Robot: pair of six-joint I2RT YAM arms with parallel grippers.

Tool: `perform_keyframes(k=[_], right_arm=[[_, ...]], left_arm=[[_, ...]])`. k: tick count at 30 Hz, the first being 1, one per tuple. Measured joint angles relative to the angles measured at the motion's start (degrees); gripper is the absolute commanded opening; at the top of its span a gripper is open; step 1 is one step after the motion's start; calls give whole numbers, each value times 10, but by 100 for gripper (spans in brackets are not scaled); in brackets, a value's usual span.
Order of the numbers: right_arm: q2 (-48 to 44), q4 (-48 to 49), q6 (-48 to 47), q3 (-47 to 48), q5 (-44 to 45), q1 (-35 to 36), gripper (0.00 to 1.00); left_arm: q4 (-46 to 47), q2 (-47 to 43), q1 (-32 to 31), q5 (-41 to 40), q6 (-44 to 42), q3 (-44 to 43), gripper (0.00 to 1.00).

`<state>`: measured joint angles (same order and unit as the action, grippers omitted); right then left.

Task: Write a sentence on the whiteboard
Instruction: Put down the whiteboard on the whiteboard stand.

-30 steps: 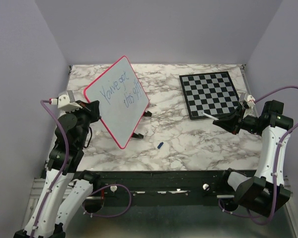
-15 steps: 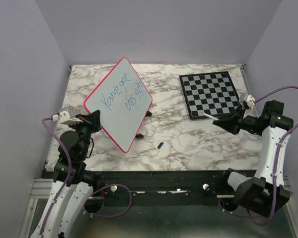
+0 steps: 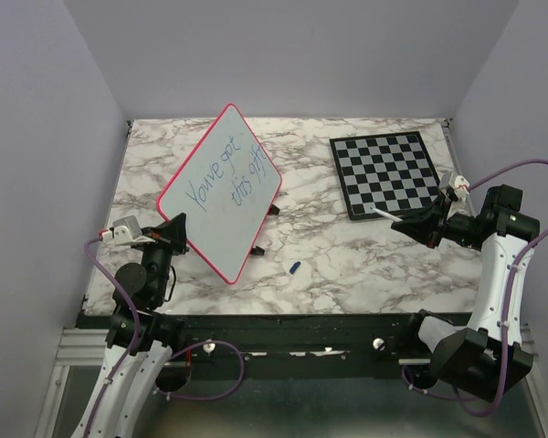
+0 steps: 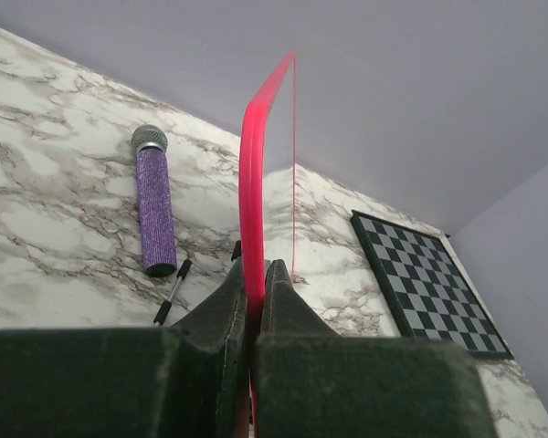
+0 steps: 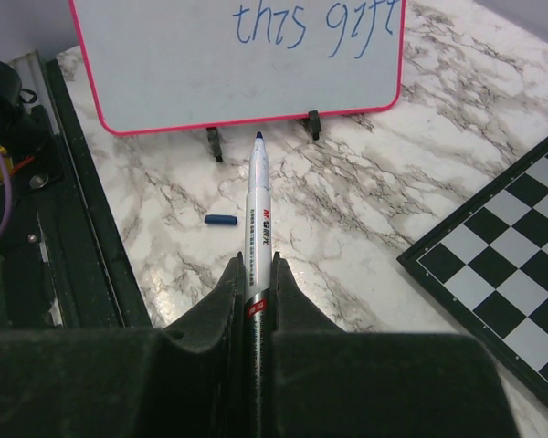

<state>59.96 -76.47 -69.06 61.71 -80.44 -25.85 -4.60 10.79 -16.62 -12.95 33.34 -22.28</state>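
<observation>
Pink-rimmed whiteboard stands tilted on edge, long axis running away from left tool, which is clamped tight on its near rim, arm low. Sentence faces right tool, elbow high, pinching marker, tip boardward, well apart.

Bare marble was seen between whiteboard at ten o'clock and chessboard at two, interrupted by a cap at six.

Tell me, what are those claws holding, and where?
Left gripper pinches the pink-rimmed whiteboard by its rim; right gripper clamps the white blue-tipped marker by its rear.
</observation>
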Motion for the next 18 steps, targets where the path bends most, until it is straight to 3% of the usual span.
perform_keyframes(k=[18], right_arm=[[0, 0, 0, 0, -2, 0, 1]], left_arm=[[122, -9, -4, -31, -7, 95, 0]])
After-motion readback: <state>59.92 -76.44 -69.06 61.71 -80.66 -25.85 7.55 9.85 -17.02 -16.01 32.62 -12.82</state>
